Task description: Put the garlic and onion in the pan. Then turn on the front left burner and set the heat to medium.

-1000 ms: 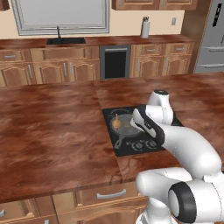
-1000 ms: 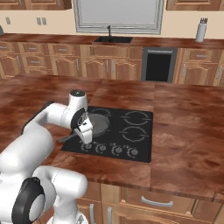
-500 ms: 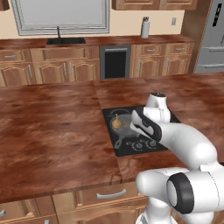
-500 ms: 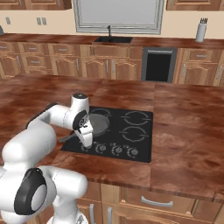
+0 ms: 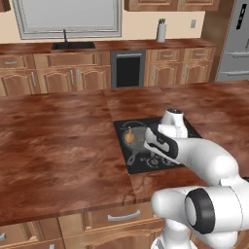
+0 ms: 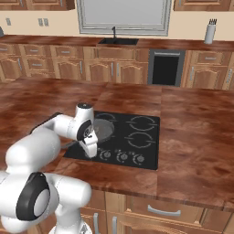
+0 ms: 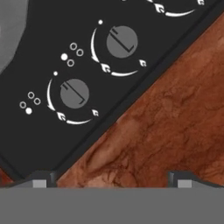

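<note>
Hovering with fingers (image 7: 40, 180) spread wide, the gripper (image 7: 111, 181) has two round grey knobs (image 7: 74, 93) ahead (up-left of its tips); one pan (image 5: 137, 138) sits beyond.

Rendered domestic kitchen. A wood-grain island counter (image 5: 58, 146) carries an inset black glass cooktop (image 6: 137, 137) with round control knobs (image 7: 74, 93) along its front edge. Behind the island, wooden base cabinets (image 5: 29, 80) flank a dark built-in oven (image 5: 127, 70); a sink with faucet (image 6: 118, 40) sits under a window (image 6: 123, 16). A steel refrigerator (image 5: 236, 44) stands right of the cabinets.
</note>
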